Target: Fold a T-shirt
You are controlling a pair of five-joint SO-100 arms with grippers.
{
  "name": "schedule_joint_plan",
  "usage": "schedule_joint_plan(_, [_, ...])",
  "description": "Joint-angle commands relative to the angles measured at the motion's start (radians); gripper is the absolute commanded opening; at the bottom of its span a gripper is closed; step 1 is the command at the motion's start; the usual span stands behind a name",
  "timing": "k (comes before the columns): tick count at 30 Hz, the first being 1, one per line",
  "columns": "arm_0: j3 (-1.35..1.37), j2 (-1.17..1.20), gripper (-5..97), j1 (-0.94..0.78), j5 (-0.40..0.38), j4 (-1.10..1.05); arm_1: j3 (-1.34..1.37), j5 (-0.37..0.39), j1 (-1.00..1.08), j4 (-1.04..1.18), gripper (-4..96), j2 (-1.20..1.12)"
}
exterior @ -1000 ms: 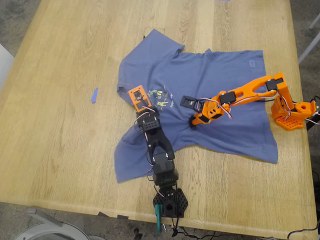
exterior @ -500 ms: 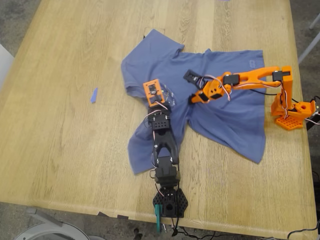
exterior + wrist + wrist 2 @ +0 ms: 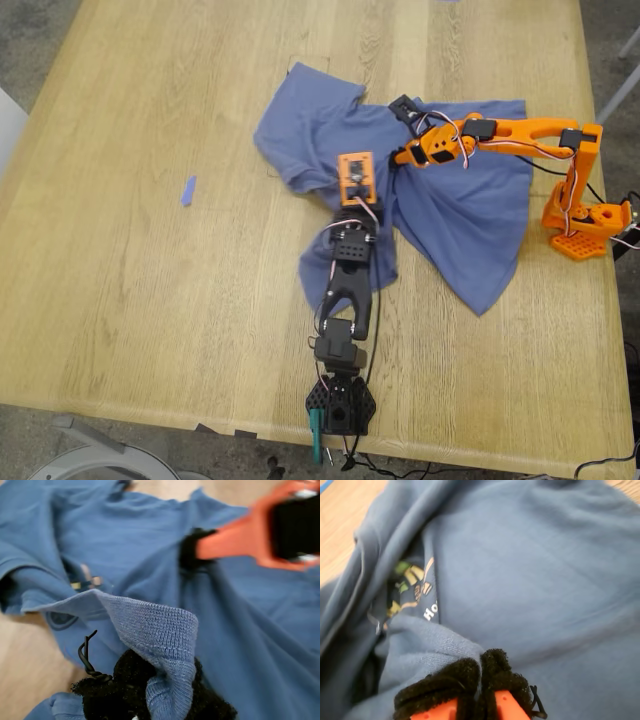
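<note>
Slate-blue short-sleeved cotton T-shirt lies bunched and partly doubled over in the upper middle to right of the exterior view, on the light wooden table; its green-yellow print peeks from a fold in the second wrist view. My first gripper, on the black arm rising from the exterior view's bottom centre, has its padded jaws closed on a ribbed hem of the shirt. My second gripper, on the orange arm at the exterior view's right, pinches a fold, jaws nearly together. A small blue scrap lies apart at the exterior view's left.
</note>
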Motion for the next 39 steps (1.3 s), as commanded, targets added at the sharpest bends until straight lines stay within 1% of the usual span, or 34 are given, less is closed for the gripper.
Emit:
schedule_joint_plan(1, [-0.097, 0.064, 0, 0.095, -0.005, -0.048, 0.003, 0.005, 0.035, -0.037, -0.1, 0.081])
schedule_joint_plan(9, [-0.27, -0.064, 0, 0.239, -0.003, -0.075, 0.046, 0.005, 0.14, -0.103, -0.1, 0.11])
schedule_joint_plan(16, [-0.393, -0.227, 0, 0.387, -0.005, -0.132, 0.11, 0.006, 0.204, -0.156, -0.1, 0.14])
schedule_joint_plan(23, [-0.627, -0.474, 0, 0.488, -0.003, -0.152, 0.281, 0.015, 0.239, -0.247, -0.1, 0.207])
schedule_joint_plan(30, [-0.876, -0.732, 0, 0.565, -0.005, -0.141, 0.377, 0.015, 0.284, -0.295, -0.1, 0.264])
schedule_joint_plan(39, [-0.928, -0.838, 0, 0.655, -0.012, -0.143, 0.485, 0.02, 0.357, -0.365, -0.1, 0.322])
